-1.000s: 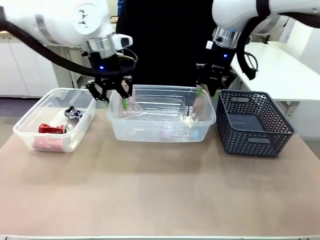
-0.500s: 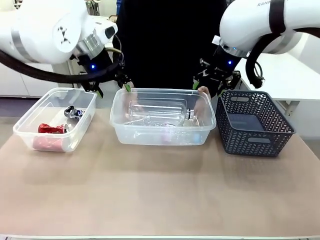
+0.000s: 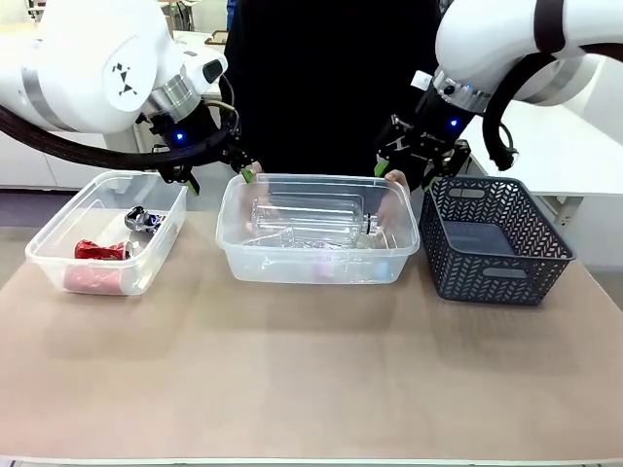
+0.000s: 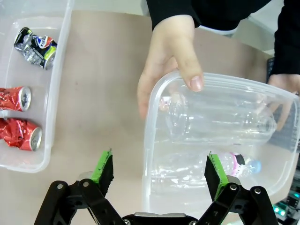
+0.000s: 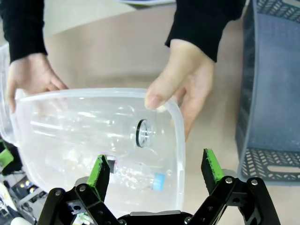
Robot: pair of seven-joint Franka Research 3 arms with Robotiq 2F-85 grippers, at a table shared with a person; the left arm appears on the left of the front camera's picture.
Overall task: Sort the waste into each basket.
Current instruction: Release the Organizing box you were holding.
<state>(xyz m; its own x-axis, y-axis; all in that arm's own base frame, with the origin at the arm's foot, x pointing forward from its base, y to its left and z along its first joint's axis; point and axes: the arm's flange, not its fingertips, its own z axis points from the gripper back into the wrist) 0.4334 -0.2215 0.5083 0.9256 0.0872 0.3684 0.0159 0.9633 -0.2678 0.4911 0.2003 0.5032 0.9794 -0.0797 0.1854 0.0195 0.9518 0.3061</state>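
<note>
- Both grippers hang above the middle tub (image 3: 318,255); left tub (image 3: 107,233) holds cans.
- Left gripper (image 4: 159,171), jaws spread: two red cans (image 4: 16,116), one black-and-silver can (image 4: 35,41).
- Right gripper (image 5: 156,172), spread: two hands (image 5: 180,91) hold the tub; two clear bottles (image 5: 136,176) inside.

Both robot arms are glossy white with rounded shells; the left arm (image 3: 97,58) carries a small black three-dot mark, the right arm (image 3: 516,39) a black band and grey lettering. Thick black cables loop along each. Silver ribbed wrist rings sit above black housings with small blue lights. The left tool (image 4: 159,171) and the right tool (image 5: 156,171) are black linkages with silver screws and bright green finger pads. The person wears black long sleeves (image 5: 201,21).
</note>
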